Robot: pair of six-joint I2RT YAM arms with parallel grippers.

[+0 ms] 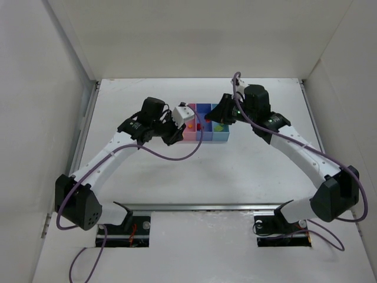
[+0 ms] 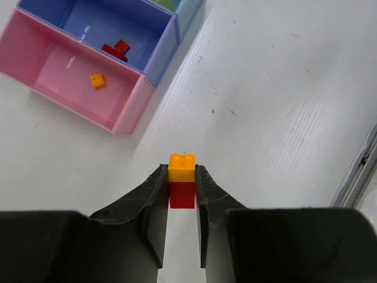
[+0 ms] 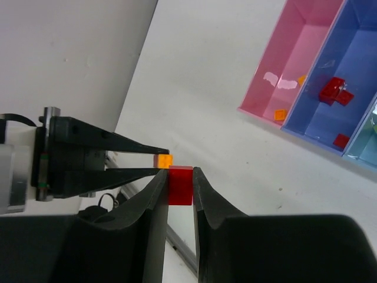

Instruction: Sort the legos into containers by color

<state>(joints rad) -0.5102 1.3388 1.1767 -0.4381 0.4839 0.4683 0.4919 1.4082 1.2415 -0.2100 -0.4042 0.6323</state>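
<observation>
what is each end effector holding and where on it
The left end effector pinches an orange-on-red brick stack by its opposite sides, around the join. The right end effector pinches a red brick by its two side faces.

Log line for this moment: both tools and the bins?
left tool shut on orange-red stack | right tool shut on red brick | pink bin holds orange piece | blue bin holds red pieces

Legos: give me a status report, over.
Left end effector shut on orange-red stack. Right end effector shut on red brick. Pink bin holds orange pieces, blue bin holds reds. No obstruction seen.
</observation>
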